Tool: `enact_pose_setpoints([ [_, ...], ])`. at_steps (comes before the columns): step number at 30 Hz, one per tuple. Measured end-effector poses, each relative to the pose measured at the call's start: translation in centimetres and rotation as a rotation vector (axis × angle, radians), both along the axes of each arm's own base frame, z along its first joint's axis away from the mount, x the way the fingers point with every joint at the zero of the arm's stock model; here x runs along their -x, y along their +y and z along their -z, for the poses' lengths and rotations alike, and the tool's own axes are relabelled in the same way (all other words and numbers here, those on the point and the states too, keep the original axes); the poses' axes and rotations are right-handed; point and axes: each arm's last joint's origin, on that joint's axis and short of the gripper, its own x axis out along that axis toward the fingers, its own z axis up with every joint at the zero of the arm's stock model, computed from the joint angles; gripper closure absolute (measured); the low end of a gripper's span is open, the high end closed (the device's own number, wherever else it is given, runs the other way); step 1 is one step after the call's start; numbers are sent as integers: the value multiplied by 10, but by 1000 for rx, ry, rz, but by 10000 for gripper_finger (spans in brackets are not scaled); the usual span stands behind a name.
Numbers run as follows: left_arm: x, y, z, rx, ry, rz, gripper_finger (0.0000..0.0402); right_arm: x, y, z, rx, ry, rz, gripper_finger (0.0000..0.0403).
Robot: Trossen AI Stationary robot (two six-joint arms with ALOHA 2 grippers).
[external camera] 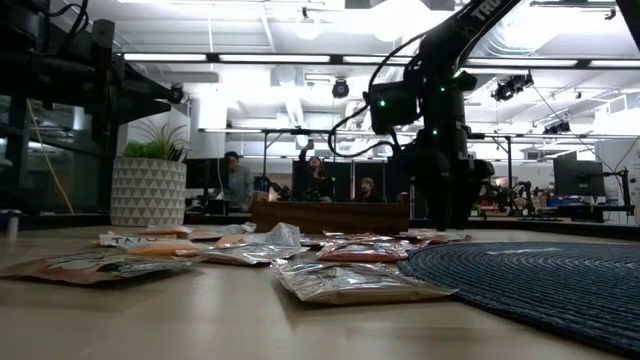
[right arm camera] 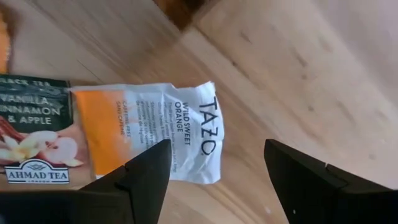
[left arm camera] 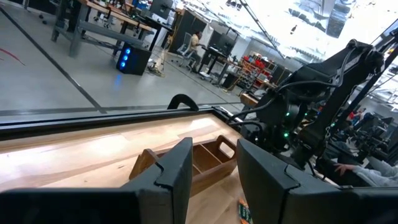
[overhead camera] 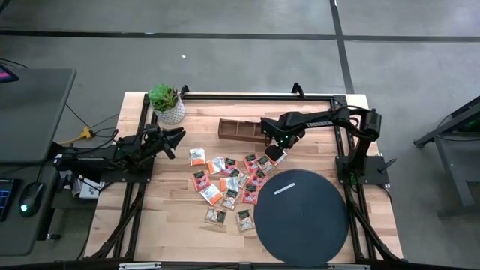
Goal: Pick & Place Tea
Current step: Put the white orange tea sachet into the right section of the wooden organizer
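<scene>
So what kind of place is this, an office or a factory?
Probably a robotics lab in an open-plan workspace: two robot arms at a wooden table, people at desks behind, and workbenches with monitors under exposed ceiling lights.

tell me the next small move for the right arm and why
Probably lower the right gripper straight down and close on the orange and white tea sachet. Its fingers are open just above that sachet, which lies flat on the table, not yet gripped.

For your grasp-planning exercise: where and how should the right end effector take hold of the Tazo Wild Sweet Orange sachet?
Grip the Tazo sachet at its crinkled white end, coming straight down from above. It lies flat on the table, and the open right end effector probably already straddles that raised edge.
</scene>
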Motion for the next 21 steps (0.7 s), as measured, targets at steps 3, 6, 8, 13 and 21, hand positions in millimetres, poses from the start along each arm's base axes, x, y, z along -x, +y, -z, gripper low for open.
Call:
enact_pose_setpoints([
  [3, 0, 0, 0, 0, 0, 1, 278, -2, 1, 7, -22, 5, -1, 149],
  [6, 0, 0, 0, 0, 0, 0, 278, -4, 1, 11, -31, 8, -1, 149],
  [8, 0, 0, 0, 0, 0, 1, 278, -6, 0, 13, -39, 3, 0, 149],
  [13, 0, 0, 0, 0, 0, 1, 278, -7, 0, 18, -52, 11, 15, 161],
  [21, 0, 0, 0, 0, -1, 1, 278, -6, -1, 19, -55, 14, 21, 257],
])
